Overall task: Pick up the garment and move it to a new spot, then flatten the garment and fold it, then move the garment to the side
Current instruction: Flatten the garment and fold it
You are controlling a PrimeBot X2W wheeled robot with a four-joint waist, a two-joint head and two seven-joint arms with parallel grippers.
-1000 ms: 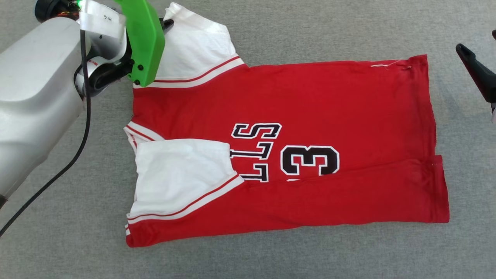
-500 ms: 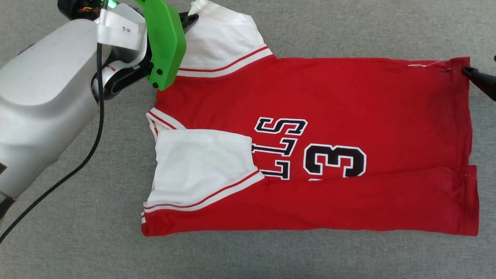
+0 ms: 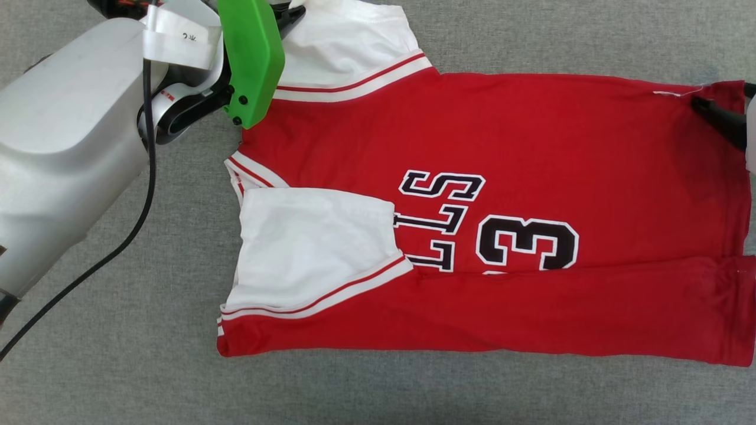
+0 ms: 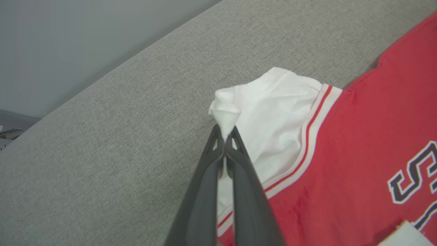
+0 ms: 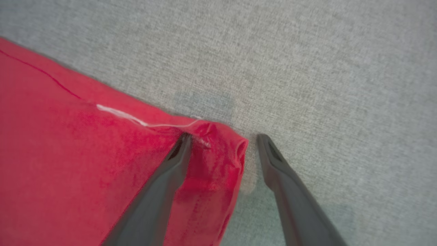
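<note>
White sleeve [image 4: 273, 112] of garment [image 3: 531, 147] pinched in left gripper [image 4: 225, 135]; right gripper [image 5: 224, 137] spread astride hem corner [image 5: 235, 145].

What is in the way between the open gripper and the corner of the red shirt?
Nothing visible is in the way. The right gripper is open and straddles the red hem corner of the garment: one finger is over the cloth, the other over the grey surface beside it.

My left gripper [image 4: 224, 134] is pinched tight; my right gripper [image 5: 224, 137] has its 2 fingers spread wide.
</note>
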